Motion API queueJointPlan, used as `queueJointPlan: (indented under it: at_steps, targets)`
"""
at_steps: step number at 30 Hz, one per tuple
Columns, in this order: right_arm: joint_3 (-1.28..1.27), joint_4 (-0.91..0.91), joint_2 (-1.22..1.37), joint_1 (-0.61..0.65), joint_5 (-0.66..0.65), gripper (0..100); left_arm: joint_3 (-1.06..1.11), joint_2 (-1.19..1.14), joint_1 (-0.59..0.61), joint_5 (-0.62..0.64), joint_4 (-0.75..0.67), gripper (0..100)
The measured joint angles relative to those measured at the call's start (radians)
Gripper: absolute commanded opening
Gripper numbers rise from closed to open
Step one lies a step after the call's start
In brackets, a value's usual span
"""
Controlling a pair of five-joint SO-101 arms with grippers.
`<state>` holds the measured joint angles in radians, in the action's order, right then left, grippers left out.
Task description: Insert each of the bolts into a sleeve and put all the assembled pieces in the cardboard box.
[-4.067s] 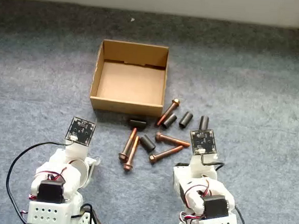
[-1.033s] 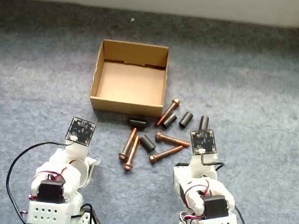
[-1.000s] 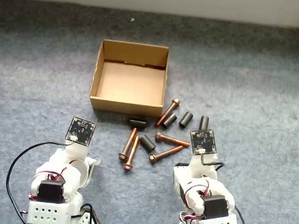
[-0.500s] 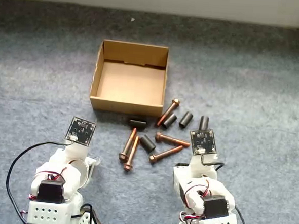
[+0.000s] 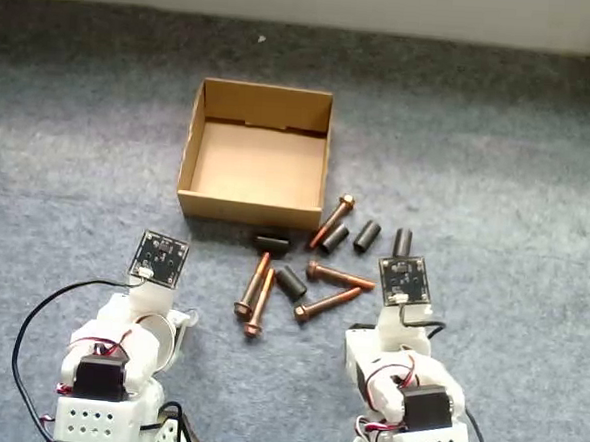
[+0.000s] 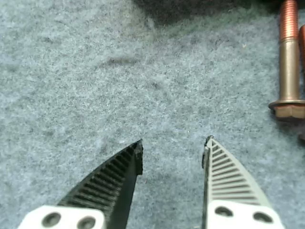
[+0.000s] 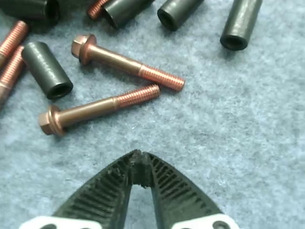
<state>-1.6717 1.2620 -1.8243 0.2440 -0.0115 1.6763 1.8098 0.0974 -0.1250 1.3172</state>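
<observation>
The open cardboard box (image 5: 250, 209) stands at the back, with nothing inside. In front of it on the carpet lie several copper bolts (image 5: 341, 275) and several black sleeves (image 5: 291, 282), all separate. My left gripper (image 6: 173, 145) is open over bare carpet, with two bolts (image 6: 288, 57) off to its side. My right gripper (image 7: 138, 162) is shut on nothing, just short of two bolts (image 7: 97, 110) that lie at an angle to each other. Black sleeves (image 7: 47, 70) lie beyond and beside those bolts. In the high view both arms sit at the near edge, the left arm (image 5: 159, 258) and the right arm (image 5: 404, 281).
Grey carpet (image 5: 498, 173) covers the whole surface, with free room to the left and right of the box. A black cable (image 5: 30, 325) loops beside the left arm's base. A pale wall edge (image 5: 388, 6) runs along the back.
The right arm's wrist has shifted very slightly to the right. The left arm, bolts, sleeves and box have not moved.
</observation>
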Motion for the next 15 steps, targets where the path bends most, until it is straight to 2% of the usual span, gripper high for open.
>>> queueJointPlan:
  at_steps: [3, 10, 15]
  targets:
    - [0.000, 0.003, 0.000, -0.066, -0.006, 0.9, 0.000, 0.000, 0.000, 0.000, 0.000, 22]
    - [0.032, 0.003, 0.000, -0.109, -0.196, 2.9, 0.000, 0.000, 0.000, 0.000, 0.000, 22]
    - [0.216, 0.003, 0.002, -0.118, -0.183, 9.4, 0.000, 0.000, 0.000, 0.000, 0.000, 22]
